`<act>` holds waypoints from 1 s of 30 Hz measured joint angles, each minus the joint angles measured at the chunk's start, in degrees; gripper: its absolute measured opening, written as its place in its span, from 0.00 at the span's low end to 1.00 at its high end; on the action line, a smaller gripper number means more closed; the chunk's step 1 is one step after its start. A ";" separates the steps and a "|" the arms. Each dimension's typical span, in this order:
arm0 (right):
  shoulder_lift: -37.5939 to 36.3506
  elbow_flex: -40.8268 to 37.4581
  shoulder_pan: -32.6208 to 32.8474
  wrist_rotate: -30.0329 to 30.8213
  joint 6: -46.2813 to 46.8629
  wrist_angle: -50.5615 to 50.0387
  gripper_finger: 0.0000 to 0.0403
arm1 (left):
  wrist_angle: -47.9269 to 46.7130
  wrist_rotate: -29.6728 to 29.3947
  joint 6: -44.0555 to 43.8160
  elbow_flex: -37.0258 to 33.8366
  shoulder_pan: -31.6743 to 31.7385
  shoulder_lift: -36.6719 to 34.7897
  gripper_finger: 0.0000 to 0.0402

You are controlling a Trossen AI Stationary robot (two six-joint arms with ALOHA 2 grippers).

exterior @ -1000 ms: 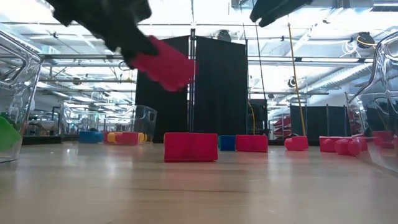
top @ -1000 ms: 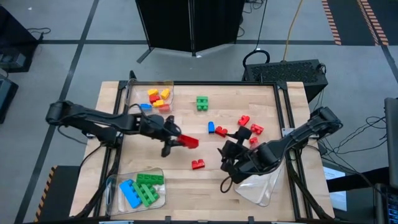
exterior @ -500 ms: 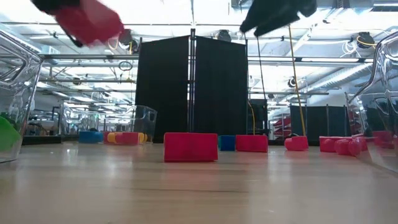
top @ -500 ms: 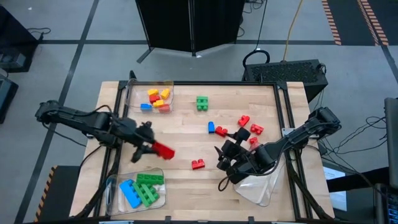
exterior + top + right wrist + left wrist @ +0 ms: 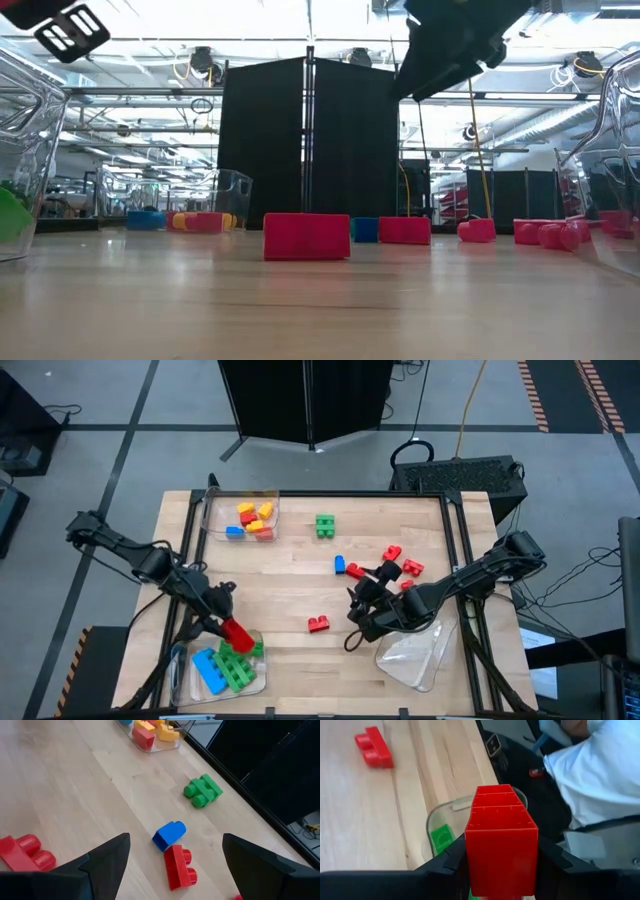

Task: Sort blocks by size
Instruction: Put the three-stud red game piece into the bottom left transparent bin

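A long red block is held clamped between the fingers of the left gripper, which has been swung from the middle of the table to the near left corner over the past second. The block now hangs directly above the tray beneath the gripper, where a blue block and green blocks already lie. Release into that tray appears to be the step at hand.

The right gripper is seen with fingers spread wide and nothing between them; it has been edged toward the loose pieces ahead of it, a small blue block and a red block. A second red block lies just beside it on the bare wood. Several blocks are judged still unsorted.
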 joint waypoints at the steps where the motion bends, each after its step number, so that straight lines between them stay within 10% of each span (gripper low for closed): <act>1: -0.01 -0.07 -0.08 0.03 0.02 0.24 0.76 | 0.02 -0.58 -0.08 0.00 -0.87 0.66 0.37; 30: -0.02 -0.23 -3.21 -1.14 -0.59 4.62 0.76 | 3.79 -2.61 -11.90 0.00 -13.08 22.72 0.52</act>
